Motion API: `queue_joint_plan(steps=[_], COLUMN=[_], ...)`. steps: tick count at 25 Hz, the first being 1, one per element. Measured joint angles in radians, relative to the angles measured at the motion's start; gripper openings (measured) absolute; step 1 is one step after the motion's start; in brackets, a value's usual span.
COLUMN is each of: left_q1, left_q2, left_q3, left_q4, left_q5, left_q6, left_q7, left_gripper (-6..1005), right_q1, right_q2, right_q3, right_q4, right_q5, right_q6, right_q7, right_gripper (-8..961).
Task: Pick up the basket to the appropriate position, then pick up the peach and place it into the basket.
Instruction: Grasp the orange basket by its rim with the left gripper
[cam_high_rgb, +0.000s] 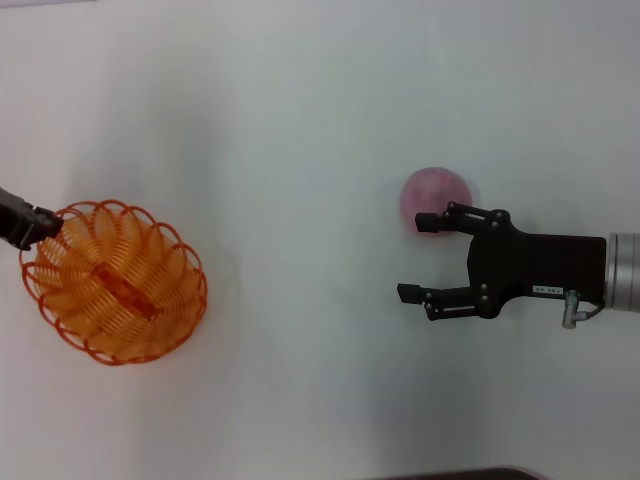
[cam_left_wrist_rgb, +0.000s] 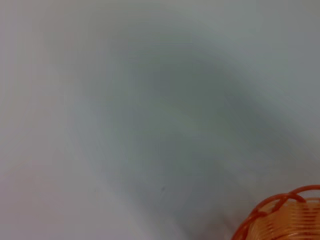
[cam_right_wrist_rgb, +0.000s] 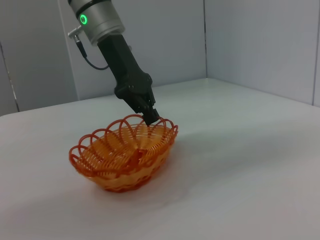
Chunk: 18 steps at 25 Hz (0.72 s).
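Currently the basket (cam_high_rgb: 115, 283) sits at the left side of the white desk (cam_high_rgb: 300, 120): oval, orange, openwork plastic coils with a scalloped looped rim, glossy. Left tool (cam_high_rgb: 48, 226) is clamped on the rim at the basket's far-left edge; the right wrist view shows its dark fingertips (cam_right_wrist_rgb: 152, 116) pinching a rim loop, basket (cam_right_wrist_rgb: 125, 152) bottom resting on the desk. Peach (cam_high_rgb: 434, 195) is right of centre, round, matte pink with a fuzzy look, well apart from the basket. Right tool (cam_high_rgb: 420, 258) hovers just beside the peach, jaws spread wide, one black fingertip overlapping the peach's near edge, the other on bare desk. Smooth desk surface lies open between basket and peach.
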<state>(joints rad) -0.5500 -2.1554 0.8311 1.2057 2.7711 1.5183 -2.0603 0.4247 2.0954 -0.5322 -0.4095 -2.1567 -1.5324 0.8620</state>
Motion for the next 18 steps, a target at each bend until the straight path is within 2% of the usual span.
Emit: queue_joint_plan(steps=[7,11,18], left_q1=[-0.026,-0.053,-0.134], left_q2=[0.013,0.030,0.078], left_q3=[-0.003,-0.013,-0.175], left_q4=[-0.001,-0.030,-0.169], left_q5=[-0.002,-0.005,-0.023], left_q6=[0.060,0.092,0.161], left_q7=[-0.098,-0.174,-0.216], left_gripper=[44,37,26], right_q1=[0.002,0.004,0.005], right_q2=[0.000,0.000,0.000], right_q3=[0.000,0.000,0.000], right_q4=[0.000,0.000,0.000], right_q5=[0.000,0.000,0.000], right_q6=[0.001,0.001,0.003], right_q7=[0.002,0.003,0.003], right_gripper=[956,956,956])
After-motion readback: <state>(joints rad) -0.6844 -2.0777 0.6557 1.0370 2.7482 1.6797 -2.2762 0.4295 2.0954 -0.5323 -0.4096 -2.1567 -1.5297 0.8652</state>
